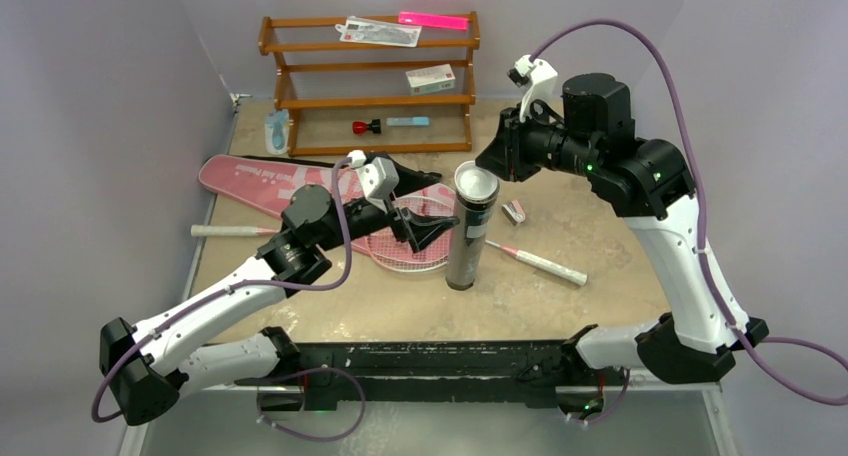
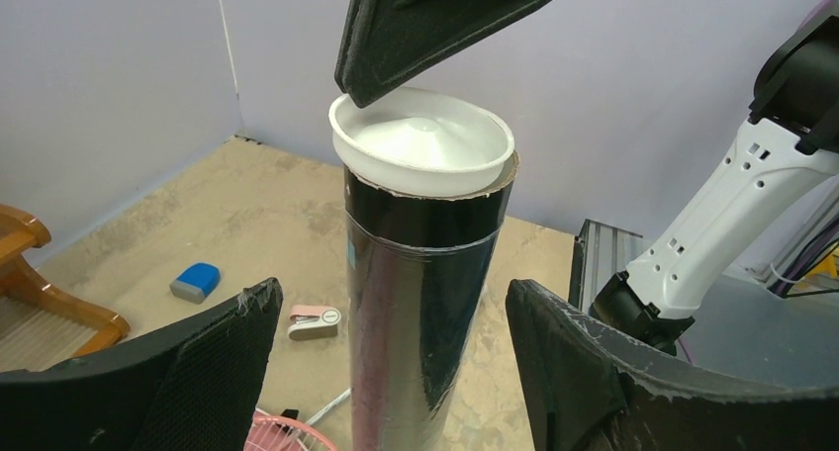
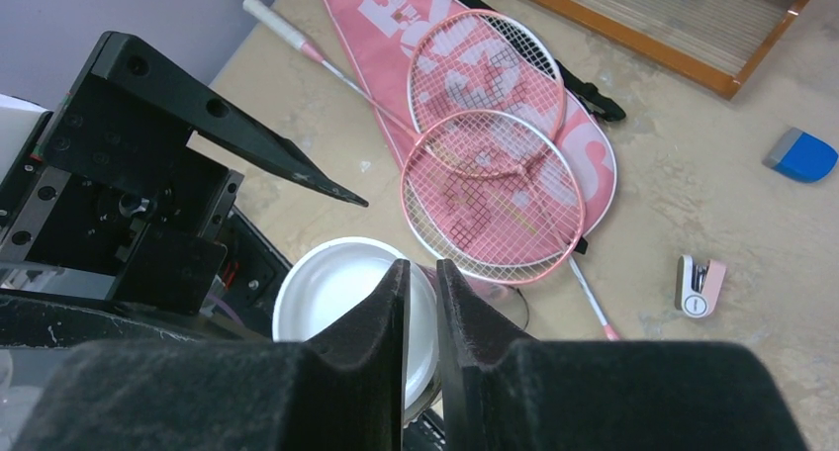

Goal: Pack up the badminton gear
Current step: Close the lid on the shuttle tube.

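Upright black tube mid-table, its white cap sitting askew, both claws near the tube's top.

The table (image 1: pixel 600 306) carries a brown wooden rack (image 1: pixel 370 101) along its 12 o'clock edge. The pink bag (image 1: pixel 250 181) lies flat at 10 o'clock from the centre. The two rackets (image 3: pixel 492 199) overlap on the bag's end, at 9 o'clock of the tube, with one handle running out toward 9 o'clock and the other toward 4 o'clock. The tube (image 1: pixel 466 241) stands at the centre. The left claw (image 1: pixel 440 226) is released, with a finger on each side of the tube's upper body and neither touching it. The right claw (image 3: pixel 420 268) hangs over the tilted cap (image 1: pixel 474 183), its fingers drawn nearly together at the rim. Whether it pinches the rim cannot be told. A small pink-and-white clip (image 1: pixel 515 212) lies at 2 o'clock of the tube.
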You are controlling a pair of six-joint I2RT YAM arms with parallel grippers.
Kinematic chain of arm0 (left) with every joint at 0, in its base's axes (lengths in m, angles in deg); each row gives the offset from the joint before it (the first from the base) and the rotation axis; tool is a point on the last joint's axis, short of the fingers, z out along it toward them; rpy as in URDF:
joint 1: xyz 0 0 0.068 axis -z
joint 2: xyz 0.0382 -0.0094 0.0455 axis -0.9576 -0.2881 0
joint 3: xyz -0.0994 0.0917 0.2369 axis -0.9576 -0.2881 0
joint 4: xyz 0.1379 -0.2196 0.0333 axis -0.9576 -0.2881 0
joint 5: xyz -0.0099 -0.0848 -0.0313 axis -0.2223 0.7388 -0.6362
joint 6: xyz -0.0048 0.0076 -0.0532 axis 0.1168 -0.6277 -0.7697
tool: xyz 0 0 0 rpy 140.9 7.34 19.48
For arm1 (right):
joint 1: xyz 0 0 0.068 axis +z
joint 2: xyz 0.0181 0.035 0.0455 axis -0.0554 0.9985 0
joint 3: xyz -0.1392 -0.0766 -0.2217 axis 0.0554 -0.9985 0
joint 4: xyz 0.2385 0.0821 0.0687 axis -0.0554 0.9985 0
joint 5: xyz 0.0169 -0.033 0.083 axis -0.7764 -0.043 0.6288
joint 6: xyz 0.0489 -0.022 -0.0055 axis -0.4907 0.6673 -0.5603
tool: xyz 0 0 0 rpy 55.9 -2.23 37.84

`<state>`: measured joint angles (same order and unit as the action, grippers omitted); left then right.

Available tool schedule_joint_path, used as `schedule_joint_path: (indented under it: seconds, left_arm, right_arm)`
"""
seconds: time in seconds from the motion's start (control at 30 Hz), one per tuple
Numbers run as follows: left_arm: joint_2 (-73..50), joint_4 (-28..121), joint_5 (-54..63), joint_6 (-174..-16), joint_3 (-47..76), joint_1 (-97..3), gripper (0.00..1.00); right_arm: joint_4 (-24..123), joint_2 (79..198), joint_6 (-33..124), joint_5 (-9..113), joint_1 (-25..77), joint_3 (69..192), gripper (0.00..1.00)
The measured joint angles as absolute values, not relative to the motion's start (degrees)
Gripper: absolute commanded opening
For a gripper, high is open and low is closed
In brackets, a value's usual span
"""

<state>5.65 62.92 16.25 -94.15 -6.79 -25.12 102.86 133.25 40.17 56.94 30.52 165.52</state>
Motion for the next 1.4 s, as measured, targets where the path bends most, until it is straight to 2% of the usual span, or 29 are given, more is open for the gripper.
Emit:
schedule_joint_path:
  seconds: [0.13,0.37,0.53,0.73,0.87,1.1,1.4]
  left_arm:
    - [5.52,63.03,16.29,-94.15,-6.79,-25.12,0.81]
    - [5.8,63.07,15.81,-94.13,-6.79,-25.12,0.78]
    - [8.49,63.38,13.21,-96.14,-7.06,-25.12,0.74]
    - [10.83,64.95,10.3,-99.57,-6.64,-25.12,0.59]
    - [9.58,66.24,8.97,-101.34,-5.99,-25.12,0.44]
    - [6.2,69.11,7.77,-103.22,-4.7,-25.12,0.45]
    - [2.83,70.79,7.29,-103.83,-2.36,-25.12,0.44]
  right_arm:
    - [102.88,133.25,40.17,56.92,30.52,165.36,0.29]
    - [103.25,133.25,40.31,56.66,30.52,165.67,0.33]
    - [103.56,133.25,40.35,56.5,30.52,167.48,0.42]
    - [103.56,133.25,40.39,56.5,30.52,168.01,0.43]
    - [103.56,133.43,40.37,57.03,30.52,168.29,0.55]
    - [102.81,135.11,40.55,60.18,30.52,168.95,0.64]
    - [102.46,136.53,40.59,61.99,30.52,168.97,0.64]
